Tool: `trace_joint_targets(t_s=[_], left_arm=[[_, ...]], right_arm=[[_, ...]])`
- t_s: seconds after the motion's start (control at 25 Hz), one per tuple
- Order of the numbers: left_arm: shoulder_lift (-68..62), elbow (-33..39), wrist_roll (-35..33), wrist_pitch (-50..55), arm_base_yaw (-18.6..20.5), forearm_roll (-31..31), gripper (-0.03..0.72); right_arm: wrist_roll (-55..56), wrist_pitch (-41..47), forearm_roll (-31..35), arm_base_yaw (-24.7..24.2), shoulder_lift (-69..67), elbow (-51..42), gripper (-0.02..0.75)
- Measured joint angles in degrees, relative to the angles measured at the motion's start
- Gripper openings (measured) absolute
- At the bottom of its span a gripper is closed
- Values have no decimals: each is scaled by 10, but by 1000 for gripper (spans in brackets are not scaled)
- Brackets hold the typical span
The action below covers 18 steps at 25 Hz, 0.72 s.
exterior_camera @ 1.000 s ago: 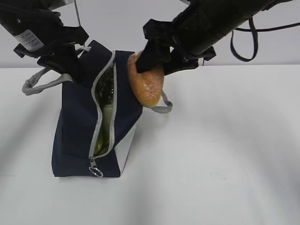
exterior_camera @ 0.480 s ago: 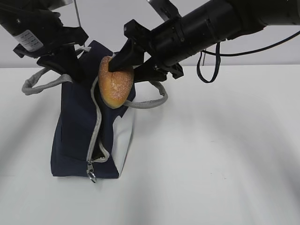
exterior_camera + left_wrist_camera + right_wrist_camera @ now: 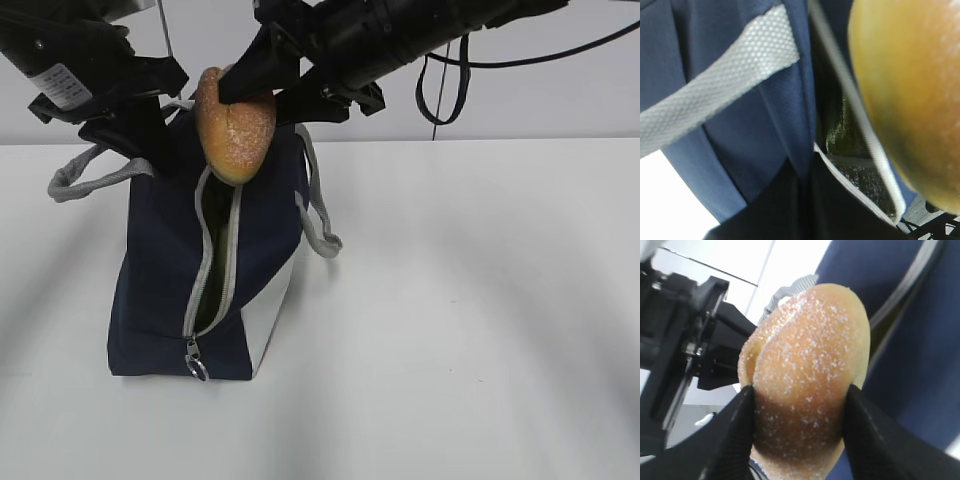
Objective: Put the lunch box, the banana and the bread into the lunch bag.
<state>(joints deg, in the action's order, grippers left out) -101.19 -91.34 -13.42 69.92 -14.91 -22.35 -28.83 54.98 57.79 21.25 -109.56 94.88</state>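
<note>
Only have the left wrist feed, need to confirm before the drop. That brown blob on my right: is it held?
Observer: Yes. The right gripper is shut on the bread, fingers on both sides.
Operator: Is it over the opening?
Observer: The exterior view shows it at the top end of the lunch bag, above the unzipped slit.
Operator: What's the left arm doing?
Observer: The left gripper is at the bag's top left edge; its jaws are hidden.

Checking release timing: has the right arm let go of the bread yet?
No, the right gripper has its jaws pressed on both sides of the bread, above the lunch bag opening.
</note>
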Motion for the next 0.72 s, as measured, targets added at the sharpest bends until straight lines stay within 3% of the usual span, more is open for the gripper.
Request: trace_joint_targets(t_s=[0.2, 0.56, 0.72], left_arm=[[0, 0, 0, 0, 0, -1, -2], [0, 0, 0, 0, 0, -1, -3], [0, 0, 0, 0, 0, -1, -2]], right_arm=[[10, 0, -37, 0, -4, 16, 386], [28, -1, -48, 0, -67, 16, 388], [28, 1, -47, 0, -81, 16, 471]])
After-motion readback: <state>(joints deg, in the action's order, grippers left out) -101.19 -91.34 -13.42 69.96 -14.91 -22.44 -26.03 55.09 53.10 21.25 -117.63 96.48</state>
